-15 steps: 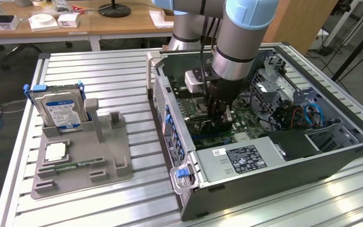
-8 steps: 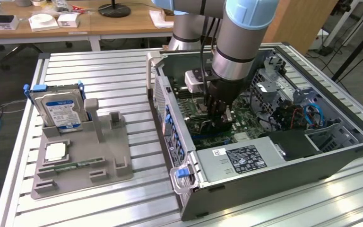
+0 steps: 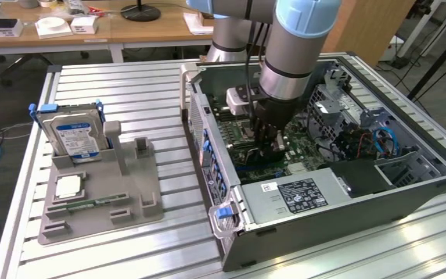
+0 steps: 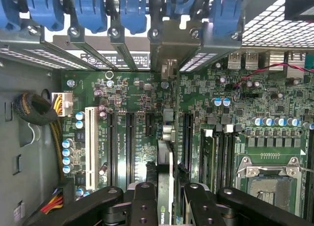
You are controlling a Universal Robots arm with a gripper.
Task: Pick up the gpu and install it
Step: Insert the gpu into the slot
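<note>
Black gripper (image 4: pixel 166 199): you see it clamped on the thin black gpu card (image 4: pixel 165 152).
Card: edge-on, upright over your green motherboard (image 4: pixel 132 93), inside the open grey computer case (image 3: pixel 347 203).

The table (image 3: pixel 114 87) looks like ribbed brushed aluminium with a dull sheen, the parts holder (image 3: pixel 130 192) is matt grey plastic, the pc case (image 3: pixel 347 209) is dark painted sheet metal with glossy blue plastic clips (image 4: pixel 88 10), and the motherboard (image 4: pixel 122 96) is shiny green.
</note>
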